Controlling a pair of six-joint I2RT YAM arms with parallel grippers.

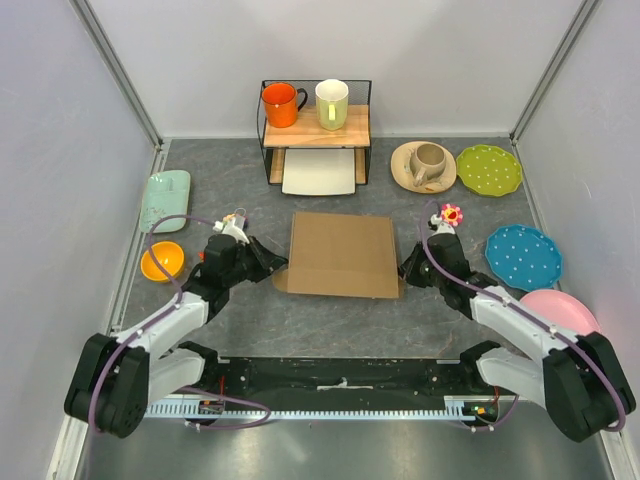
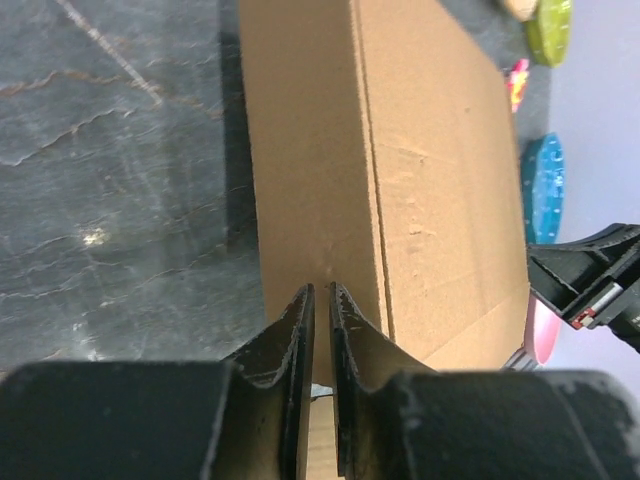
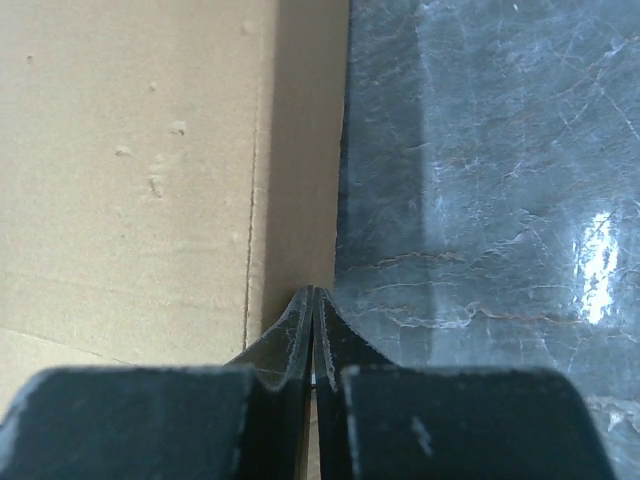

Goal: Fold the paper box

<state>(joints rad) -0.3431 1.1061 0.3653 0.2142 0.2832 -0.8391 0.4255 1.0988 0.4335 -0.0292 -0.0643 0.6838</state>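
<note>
Left wrist: left pincer (image 2: 320, 290) nrly closed, tips at side of plain brown corrugated cardboard box (image 2: 440, 170); right pincer (image 3: 313, 292) fully closed, tips touching box side.

The paper box (image 1: 340, 253) is plain brown. The worktop (image 1: 330, 325) is dark grey with pale veins, like marble. There is an orange mug (image 1: 281, 104) and a yellow-green mug (image 1: 332, 103). The green plate (image 1: 490, 170) and the blue plate (image 1: 524, 256) have white dots; the pink plate (image 1: 560, 308) is plain. The small bowl (image 1: 162, 262) is orange.
</note>
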